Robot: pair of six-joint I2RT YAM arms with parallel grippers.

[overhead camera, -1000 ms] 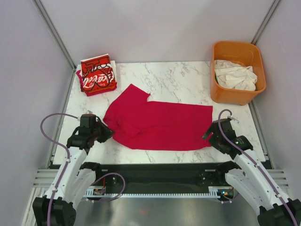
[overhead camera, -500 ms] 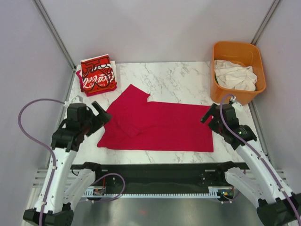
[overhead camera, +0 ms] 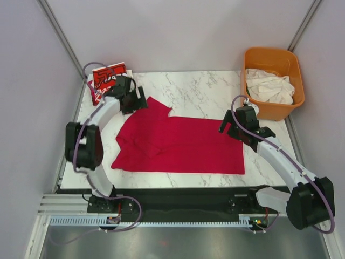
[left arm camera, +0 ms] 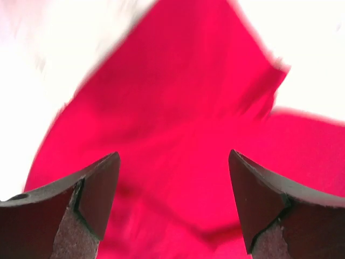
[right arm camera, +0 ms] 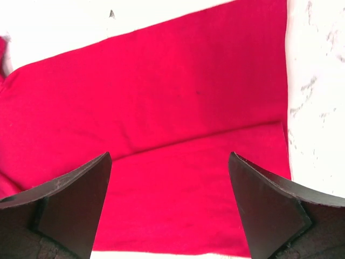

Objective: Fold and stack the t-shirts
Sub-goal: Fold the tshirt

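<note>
Far-left corner of the white marble-patterned table (overhead camera: 199, 86): a folded red t-shirt with white Coca-Cola script (overhead camera: 105, 75) lay there, partly hidden behind the left arm. Just right of it the left gripper (overhead camera: 137, 101) hung over the far-left sleeve of the plain crimson red t-shirt (overhead camera: 183, 143). Its jaws stood wide apart. In the left wrist view that sleeve filled the gap between the two dark fingers (left arm camera: 94, 189) with nothing pinched; contact with the cloth couldn't be told, view blurred.

The crimson shirt lay spread flat across the middle of the table, folded lengthwise, with the layer edge running side to side in the right wrist view.

The right gripper (overhead camera: 226, 128) was over the shirt's far-right edge, jaws also spread wide. Cloth lay below and between the fingers (right arm camera: 75, 199), none gripped.

Far right: an orange plastic tub (overhead camera: 253, 102) held crumpled off-white t-shirts (overhead camera: 269, 86), well apart from the left gripper but close to the right one.
</note>
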